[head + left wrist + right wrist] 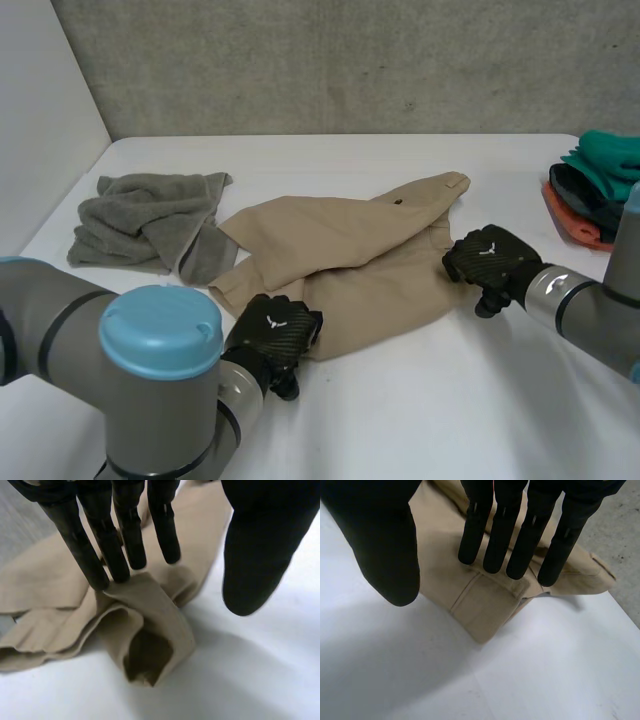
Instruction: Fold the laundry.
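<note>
The beige cotton garment (350, 260) lies rumpled mid-surface, so I judge the folding barely begun (no clean crease shows anywhere). The left hand (270, 335) is at the garment's near corner, fingers straight and apart from the thumb, tips touching a rolled hem. The right hand (490, 258) is at the garment's opposite edge, fingers outstretched over a cuff and pinching nothing. Left of the garment a crumpled grey towel (145, 225) waits unfolded. Right of it, well apart, a stack of teal, dark and orange clothes (598, 185) sits on the white surface (420, 400).

We see the left hand (272, 335) held low, its fingers (127, 535) straight and close together, its thumb (255, 555) standing apart. The right hand (492, 258) extends from its grey arm (600, 318) in the same pose: fingers (517, 540) straight, thumb (385, 550) spread wide.
</note>
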Motion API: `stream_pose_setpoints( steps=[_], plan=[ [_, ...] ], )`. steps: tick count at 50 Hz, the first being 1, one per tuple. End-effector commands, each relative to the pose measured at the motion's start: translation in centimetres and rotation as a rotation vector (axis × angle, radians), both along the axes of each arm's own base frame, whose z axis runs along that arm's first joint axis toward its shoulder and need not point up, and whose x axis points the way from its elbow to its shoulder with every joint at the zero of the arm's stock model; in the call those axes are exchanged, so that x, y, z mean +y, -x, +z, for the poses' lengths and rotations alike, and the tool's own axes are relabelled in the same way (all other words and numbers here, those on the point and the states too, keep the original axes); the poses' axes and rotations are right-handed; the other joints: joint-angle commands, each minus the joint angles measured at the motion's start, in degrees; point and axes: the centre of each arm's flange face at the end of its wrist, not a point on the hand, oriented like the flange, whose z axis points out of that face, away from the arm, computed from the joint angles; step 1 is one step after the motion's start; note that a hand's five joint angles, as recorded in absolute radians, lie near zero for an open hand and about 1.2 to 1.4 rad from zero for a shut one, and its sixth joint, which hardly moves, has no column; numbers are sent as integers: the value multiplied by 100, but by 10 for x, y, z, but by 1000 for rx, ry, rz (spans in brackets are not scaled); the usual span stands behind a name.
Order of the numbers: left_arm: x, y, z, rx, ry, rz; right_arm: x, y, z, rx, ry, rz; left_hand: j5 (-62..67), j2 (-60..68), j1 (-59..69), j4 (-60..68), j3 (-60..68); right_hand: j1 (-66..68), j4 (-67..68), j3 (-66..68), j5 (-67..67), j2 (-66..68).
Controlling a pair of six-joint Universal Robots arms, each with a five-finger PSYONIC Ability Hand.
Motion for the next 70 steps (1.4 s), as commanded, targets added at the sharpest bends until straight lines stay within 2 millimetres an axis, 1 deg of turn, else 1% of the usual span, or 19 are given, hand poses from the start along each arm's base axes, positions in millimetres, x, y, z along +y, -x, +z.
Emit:
stream_pose_setpoints(
  steps=[1, 15, 22, 24, 27, 31, 35, 39, 43, 44, 47, 48, 51, 52, 56, 59, 62, 68, 70],
  plan=[
    [-25, -3, 1, 15, 16, 57, -11, -4, -18, -20, 36, 13, -253, -275, -222, -248, -308, -663, -631, -615, -600, -690],
    [-58, -12, -17, -139, 107, 94, -30, -12, -32, -35, 109, 22, -775, -797, -744, -769, -830, -731, -699, -683, -668, -758],
    [-71, -18, -28, -191, 124, 105, -41, -14, -36, -38, 133, 23, -591, -613, -560, -585, -646, 193, 225, 241, 256, 166],
    [-71, -17, -29, -191, 121, 100, -44, -15, -38, -39, 135, 23, -72, -93, -40, -66, -126, 563, 595, 611, 625, 536],
    [-71, -16, -29, -186, 124, 97, -46, -16, -40, -40, 140, 25, 2062, 2040, 2093, 2068, 2007, 1268, 1300, 1315, 1330, 1240],
    [-72, -13, -26, -171, 144, 95, -53, -17, -40, -44, 162, 19, 4620, 4598, 4651, 4625, 4565, 3955, 3987, 4002, 4017, 3927],
    [-72, -8, -8, -125, 193, 101, -56, -16, -31, -45, 195, 2, 4639, 4617, 4671, 4645, 4585, 3957, 3989, 4005, 4019, 3929],
    [-69, -5, 41, -33, 295, 107, -53, -13, -10, -65, 205, -23, 4639, 4617, 4671, 4645, 4585, 3957, 3989, 4005, 4019, 3929],
    [-64, -4, 82, 50, 374, 113, -43, -9, 32, -110, 206, -47, 4639, 4617, 4671, 4645, 4585, 3957, 3989, 4005, 4019, 3929],
    [-62, -5, 99, 81, 401, 118, -38, -6, 53, -120, 208, -56, 4639, 4617, 4671, 4645, 4585, 3957, 3989, 4005, 4019, 3929],
    [-55, -12, 127, 121, 432, 125, -29, -3, 85, -133, 234, -59, 4639, 4617, 4671, 4645, 4585, 3957, 3989, 4005, 4019, 3929],
    [-50, -16, 145, 146, 451, 131, -22, 0, 116, -142, 285, -63, 4639, 4617, 4671, 4645, 4585, 3957, 3989, 4005, 4019, 3929],
    [-45, -19, 171, 188, 479, 138, -8, 9, 163, -155, 365, -77, 4639, 4617, 4671, 4645, 4585, 3957, 3989, 4005, 4019, 3929],
    [-42, -21, 186, 216, 497, 142, 2, 14, 190, -164, 416, -87, 4639, 4617, 4671, 4645, 4585, 3957, 3989, 4005, 4019, 3929],
    [-43, -25, 215, 278, 539, 158, 20, 22, 232, -179, 497, -99, 4639, 4617, 4671, 4645, 4585, 3957, 3989, 4005, 4019, 3929],
    [-45, -23, 217, 285, 537, 156, 13, 22, 224, -172, 463, -104, 4639, 4617, 4671, 4645, 4585, 3957, 3989, 4005, 4019, 3929],
    [-52, -15, 200, 253, 502, 142, 1, 16, 202, -162, 392, -98, 4639, 4617, 4671, 4645, 4585, 3957, 3989, 4005, 4019, 3929],
    [-100, 4, 131, 133, 383, 162, -25, 2, 141, -96, 234, -158, 4639, 4617, 4671, 4645, 4585, 3957, 3989, 4005, 4019, 3929],
    [-114, 6, 120, 121, 378, 176, -32, -1, 127, -82, 214, -170, 4639, 4617, 4671, 4645, 4585, 3957, 3989, 4005, 4019, 3929]
  ],
)
